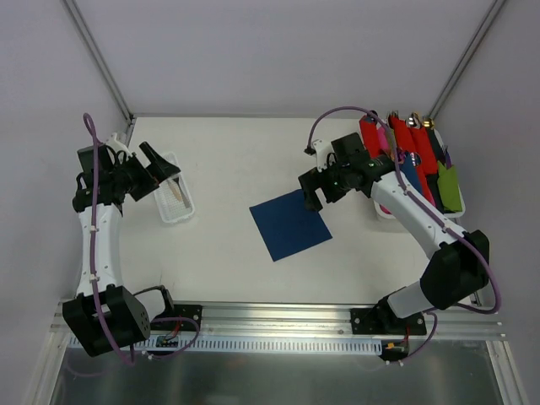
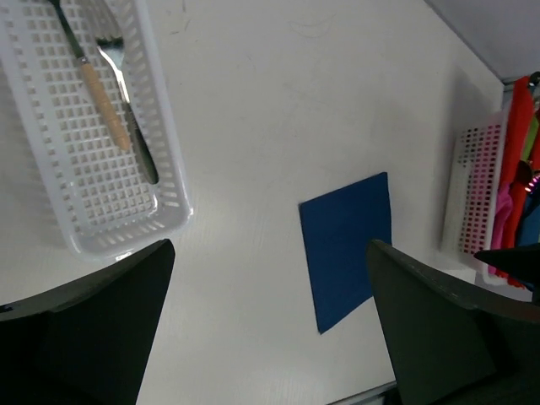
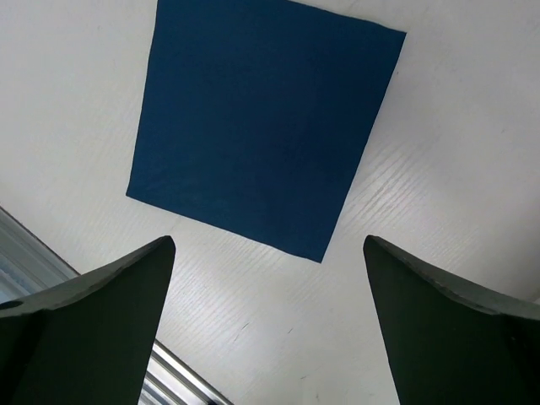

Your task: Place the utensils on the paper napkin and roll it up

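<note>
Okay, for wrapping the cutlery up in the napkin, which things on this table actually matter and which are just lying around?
For the job:
- the utensils, lying in the left white basket
- the paper napkin, dark blue, flat in the middle of the table

Just lying about:
- the rolled napkins in red, pink and green
- the right basket holding them

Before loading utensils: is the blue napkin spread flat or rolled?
Spread flat: the blue napkin lies as a square sheet on the table.
</note>
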Robot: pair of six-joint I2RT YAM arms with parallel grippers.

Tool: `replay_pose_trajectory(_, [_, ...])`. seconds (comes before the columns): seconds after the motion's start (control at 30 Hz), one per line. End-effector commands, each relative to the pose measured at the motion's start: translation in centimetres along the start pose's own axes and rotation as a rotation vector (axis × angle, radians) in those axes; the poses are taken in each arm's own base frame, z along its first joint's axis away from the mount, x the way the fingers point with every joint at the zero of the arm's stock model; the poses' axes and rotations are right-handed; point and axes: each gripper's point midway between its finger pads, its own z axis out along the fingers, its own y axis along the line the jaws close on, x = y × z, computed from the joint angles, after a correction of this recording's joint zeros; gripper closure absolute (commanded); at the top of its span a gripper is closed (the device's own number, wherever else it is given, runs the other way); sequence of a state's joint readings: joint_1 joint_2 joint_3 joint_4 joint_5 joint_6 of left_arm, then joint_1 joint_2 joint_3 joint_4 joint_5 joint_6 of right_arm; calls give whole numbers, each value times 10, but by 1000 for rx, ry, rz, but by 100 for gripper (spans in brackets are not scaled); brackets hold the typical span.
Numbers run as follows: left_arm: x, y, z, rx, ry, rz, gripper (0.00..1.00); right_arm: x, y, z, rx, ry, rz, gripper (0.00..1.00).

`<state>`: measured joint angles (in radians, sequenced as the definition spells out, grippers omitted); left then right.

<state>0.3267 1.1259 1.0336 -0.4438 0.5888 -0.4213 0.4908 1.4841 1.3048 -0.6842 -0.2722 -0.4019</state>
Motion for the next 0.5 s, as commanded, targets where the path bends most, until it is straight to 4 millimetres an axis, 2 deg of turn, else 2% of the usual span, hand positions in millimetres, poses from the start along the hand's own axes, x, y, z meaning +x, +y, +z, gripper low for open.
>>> replay_pose_trajectory(0.0, [-4, 28, -2, -164, 24, 66, 1, 5, -1, 4, 29, 6, 40, 1])
replay_pose_trajectory(0.03, [-12, 31, -4, -202, 22, 107, 1, 6, -4, 5, 43, 11, 40, 1])
replay_pose_trajectory(0.07, [-9, 38, -6, -250, 52, 104, 1, 7, -5, 7, 49, 16, 40, 1])
replay_pose_trajectory(0.1, [-14, 53, -2, -331, 65, 112, 1, 10, -7, 9, 55, 29, 44, 1])
replay_pose_trajectory(0.13, [-23, 51, -3, -362, 57, 151, 1, 12, -8, 11, 63, 37, 44, 1])
replay_pose_trajectory(0.23, [-31, 60, -4, -447, 63, 204, 1, 14, -10, 19, 65, 60, 64, 1])
replay_pose_trajectory(0.37, [-32, 58, 2, -506, 61, 255, 1, 17, -8, 34, 59, 100, 110, 3])
replay_pose_trajectory(0.47, [-22, 53, 10, -516, 76, 251, 1, 15, -10, 47, 83, 124, 141, 11])
